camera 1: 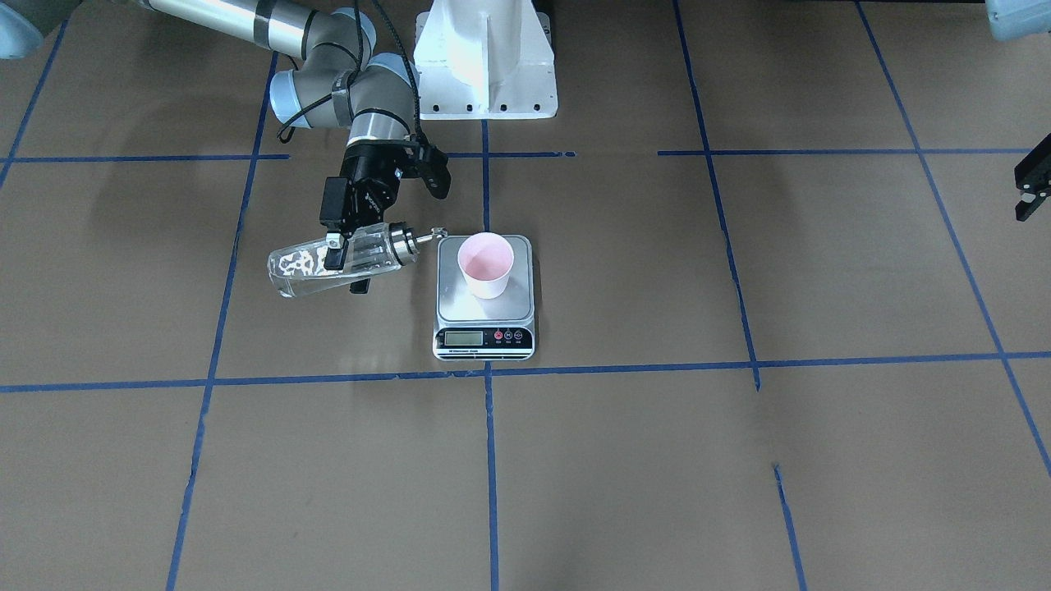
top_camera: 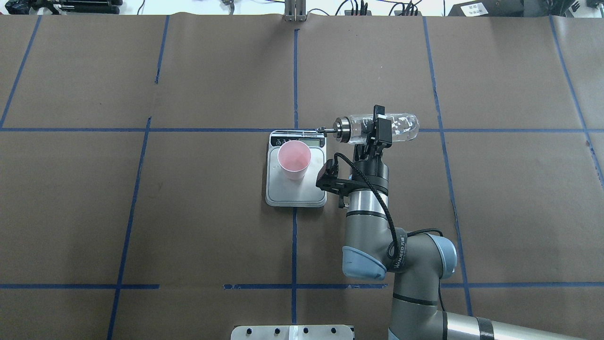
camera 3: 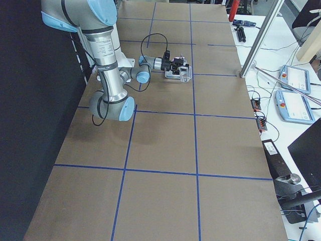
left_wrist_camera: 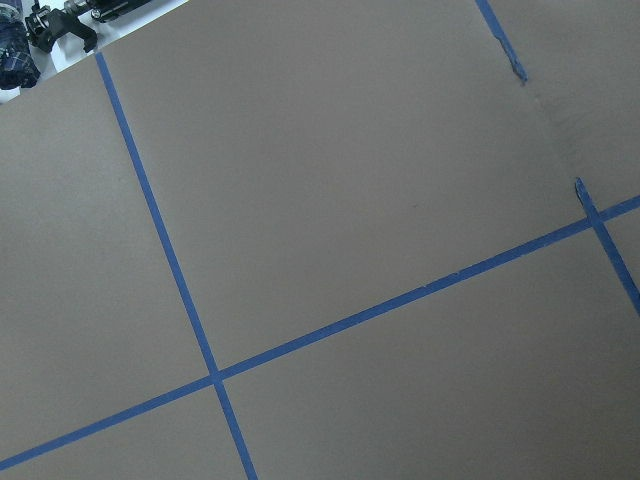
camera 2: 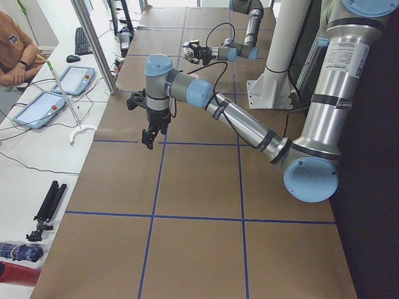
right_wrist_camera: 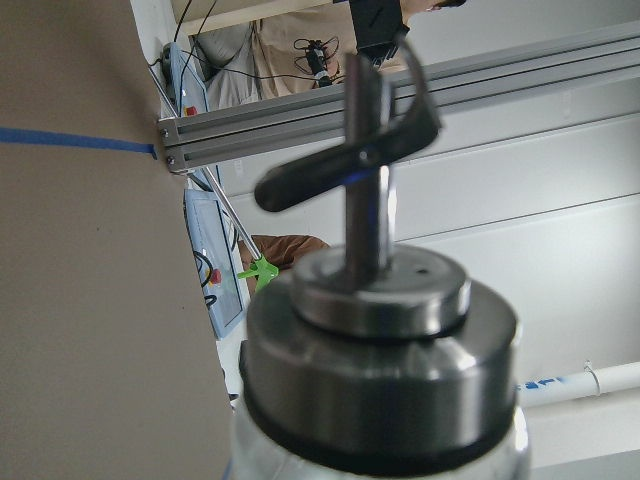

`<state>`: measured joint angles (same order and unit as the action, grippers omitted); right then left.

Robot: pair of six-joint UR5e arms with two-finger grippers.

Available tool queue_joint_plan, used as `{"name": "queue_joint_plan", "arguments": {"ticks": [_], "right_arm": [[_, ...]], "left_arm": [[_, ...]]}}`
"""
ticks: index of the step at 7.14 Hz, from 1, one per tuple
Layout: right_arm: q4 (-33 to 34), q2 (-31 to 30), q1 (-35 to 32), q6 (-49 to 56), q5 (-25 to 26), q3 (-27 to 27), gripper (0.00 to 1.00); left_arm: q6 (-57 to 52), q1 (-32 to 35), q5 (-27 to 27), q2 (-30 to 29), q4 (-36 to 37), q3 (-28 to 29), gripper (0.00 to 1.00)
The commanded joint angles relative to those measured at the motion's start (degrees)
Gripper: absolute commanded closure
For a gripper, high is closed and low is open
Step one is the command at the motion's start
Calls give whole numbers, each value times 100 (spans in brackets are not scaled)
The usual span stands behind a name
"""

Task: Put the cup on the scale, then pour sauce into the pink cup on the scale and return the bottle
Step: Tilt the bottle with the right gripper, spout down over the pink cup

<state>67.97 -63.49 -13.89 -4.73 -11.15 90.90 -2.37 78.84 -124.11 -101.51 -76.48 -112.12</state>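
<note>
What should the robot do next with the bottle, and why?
Probably slide the bottle sideways until its spout is above the cup. The right gripper holds the bottle almost flat, but the spout hangs by the scale corner, beside the cup, so pouring now would likely miss.

Surface (camera 1: 739, 460): brown paper covering, flat, gridded with blue tape lines (camera 1: 491, 460). One scale (camera 1: 460, 305) lay directly on it, astride the centre tape line, display end just short of a crossing. White mount base (camera 1: 486, 66) stood at the robot's edge.
</note>
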Motion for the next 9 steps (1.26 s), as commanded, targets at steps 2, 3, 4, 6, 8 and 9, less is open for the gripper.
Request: {"name": "queue_joint_plan", "arguments": {"ticks": [2, 3, 4, 6, 8, 9], "right_arm": [[163, 73, 9, 375, 131, -10, 100], [172, 99, 17, 429, 131, -19, 100], [259, 143, 17, 455, 139, -19, 100], [400, 152, 44, 760, 410, -37, 100], [401, 152, 105, 825, 604, -159, 100], [409, 161, 123, 842, 658, -177, 100]], "left_arm": [[-141, 0, -16, 96, -68, 172, 0], [-176, 0, -16, 140, -78, 164, 0], [-280, 0, -8, 158, -78, 172, 0], [-317, -17, 1, 158, -78, 199, 0], [-317, -18, 1, 158, -86, 225, 0], [-343, -18, 1, 158, -86, 243, 0]]}}
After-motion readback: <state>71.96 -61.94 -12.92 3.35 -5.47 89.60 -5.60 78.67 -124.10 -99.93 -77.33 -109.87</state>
